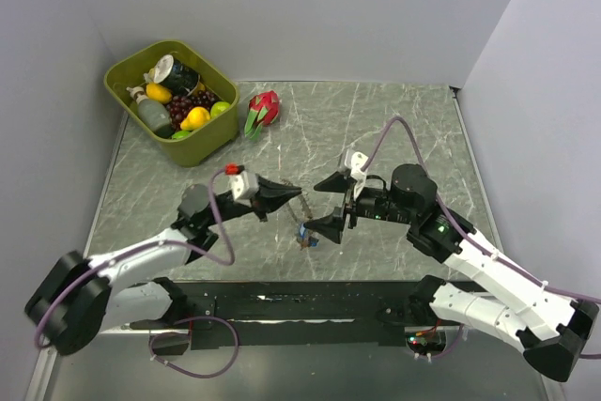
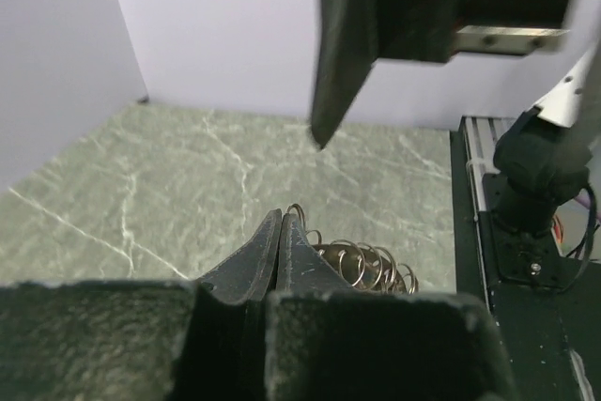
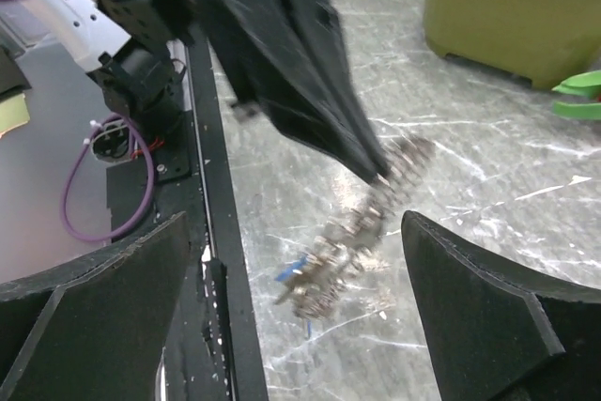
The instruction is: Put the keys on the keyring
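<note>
The left pincer (image 1: 293, 193) is pressed fully together, its tips pinching the top of the keyring (image 1: 302, 218). The ring hangs from them above the table (image 1: 404, 129) rather than lying flat. I judge it is held this way to keep it off the marble, so its loops hang free and a second tool can reach them from the side. In the left wrist view the coils bunch just beyond the closed tips, to their right. Below the grip the ring trails down to a clump of keys (image 1: 308, 239), a blue tag among them, at its lowest end, still well above the table. The right wrist view shows this bunch smeared by blur, so I cannot tell whether those keys are threaded on or only tangled against the ring.

Further right, the right pincer (image 1: 315, 205) stands wide and grips nothing. Its two fingers point towards the left pincer, one on the far side of the dangling ring and one on the near side. The keyring therefore lies between them, just in front of their tips, and touches neither as far as the views show. That stance reads as a readiness to close on the ring or on a key while the other arm keeps it hanging steady.
</note>
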Robot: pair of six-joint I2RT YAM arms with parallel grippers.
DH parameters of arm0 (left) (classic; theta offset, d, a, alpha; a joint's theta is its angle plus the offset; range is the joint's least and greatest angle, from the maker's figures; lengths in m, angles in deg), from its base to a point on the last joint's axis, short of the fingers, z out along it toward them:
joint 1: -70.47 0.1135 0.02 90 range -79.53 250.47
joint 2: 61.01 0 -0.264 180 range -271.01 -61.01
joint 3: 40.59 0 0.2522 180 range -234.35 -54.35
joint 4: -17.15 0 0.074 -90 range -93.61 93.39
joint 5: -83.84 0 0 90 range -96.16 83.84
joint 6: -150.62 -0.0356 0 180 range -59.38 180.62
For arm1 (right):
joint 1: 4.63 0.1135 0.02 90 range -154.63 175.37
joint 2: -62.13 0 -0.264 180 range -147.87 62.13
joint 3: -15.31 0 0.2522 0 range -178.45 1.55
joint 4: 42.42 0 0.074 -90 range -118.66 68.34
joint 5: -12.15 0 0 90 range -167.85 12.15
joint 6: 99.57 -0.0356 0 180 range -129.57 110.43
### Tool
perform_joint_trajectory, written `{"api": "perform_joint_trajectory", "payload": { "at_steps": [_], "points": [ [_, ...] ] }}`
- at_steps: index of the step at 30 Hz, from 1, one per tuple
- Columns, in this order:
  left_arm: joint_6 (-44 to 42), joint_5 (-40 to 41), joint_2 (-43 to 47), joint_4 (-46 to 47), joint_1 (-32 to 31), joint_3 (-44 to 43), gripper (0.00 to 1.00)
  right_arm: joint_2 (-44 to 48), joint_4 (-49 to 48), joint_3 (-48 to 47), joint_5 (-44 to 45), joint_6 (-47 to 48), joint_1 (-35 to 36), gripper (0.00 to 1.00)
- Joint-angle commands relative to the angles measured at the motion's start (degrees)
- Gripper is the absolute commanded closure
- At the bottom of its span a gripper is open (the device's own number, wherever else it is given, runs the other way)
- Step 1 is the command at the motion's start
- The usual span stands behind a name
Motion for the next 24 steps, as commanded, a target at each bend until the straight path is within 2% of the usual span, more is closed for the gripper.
{"api": "perform_joint_trajectory", "payload": {
  "at_steps": [1, 9, 14, 15, 19, 24],
  "points": [
    [-0.3, 0.99, -7.33, 7.36, 0.06, -8.46, 0.99, 2.83, -0.38, 0.44, 3.32, 0.11, 0.09, 0.0],
    [3.12, -3.93, -26.05, 15.51, 3.31, -22.88, 0.99, 8.1, 3.05, 2.46, 7.99, -0.41, -0.34, 0.0],
    [6.72, -5.34, -34.67, 19.13, 3.93, -26.59, 0.99, 9.42, 4.38, 3.52, 9.31, -0.68, -0.43, 0.0],
    [7.25, -4.9, -35.55, 20.01, 3.93, -25.29, 0.99, 9.34, 4.46, 3.95, 9.31, -0.77, -0.35, 0.0],
    [13.3, 0.45, -40.72, 34.3, 3.93, -16.41, 0.99, 8.11, 3.85, 5.1, 9.58, -0.94, -0.52, 0.0],
    [14.9, 2.74, -43.64, 45.49, 3.23, -3.78, 0.99, 6.0, 2.0, 6.16, 8.26, -1.73, -0.61, 0.0]
  ]
}}
